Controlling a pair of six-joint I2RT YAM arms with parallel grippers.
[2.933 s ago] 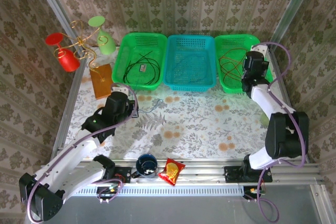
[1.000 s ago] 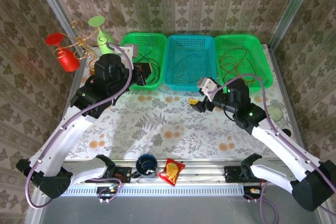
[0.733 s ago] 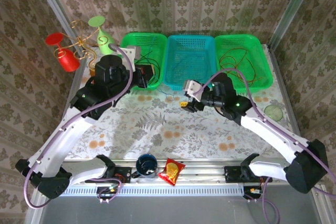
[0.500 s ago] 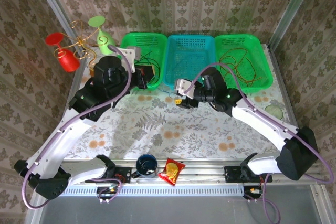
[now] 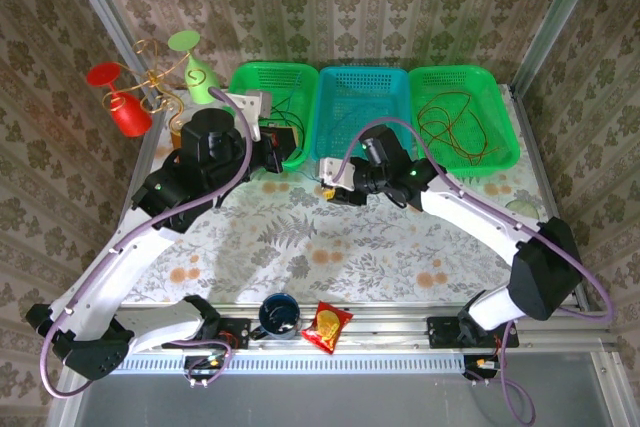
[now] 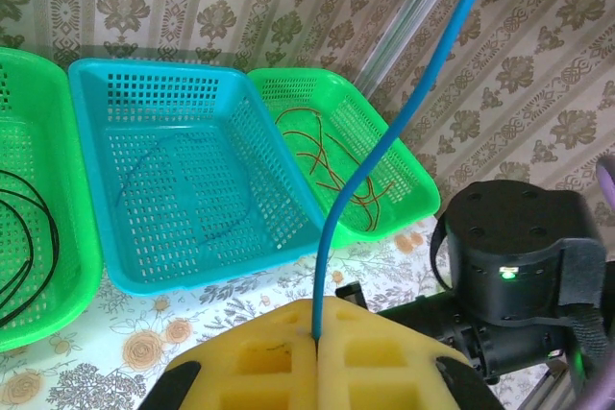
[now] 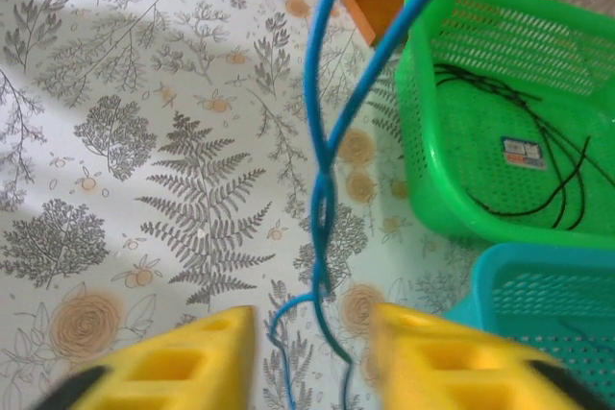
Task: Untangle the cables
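My left gripper point(image 6: 317, 319) is shut on a blue cable point(image 6: 384, 141) that rises steeply from between its yellow pads. In the top view the left gripper point(image 5: 275, 152) is over the left green basket's front edge and my right gripper point(image 5: 330, 187) is just right of it, before the teal basket. Two twisted strands of the blue cable point(image 7: 322, 170) hang between the right gripper's point(image 7: 312, 333) pads, which stand apart and do not touch them. Black cables point(image 5: 285, 112) lie in the left green basket point(image 5: 262, 69). Red cables point(image 5: 450, 122) lie in the right green basket point(image 5: 465, 72).
A teal basket point(image 5: 362, 72) stands between the green ones, with a thin dark cable point(image 6: 183, 189) on its floor. A wire stand with red and green cups point(image 5: 150, 82) is at the back left. A mug point(image 5: 279, 314) and a snack packet point(image 5: 326, 325) sit at the near edge.
My right arm has swung left from the right basket to the table's middle, and its jaws have widened around the blue cable. The left arm has risen.
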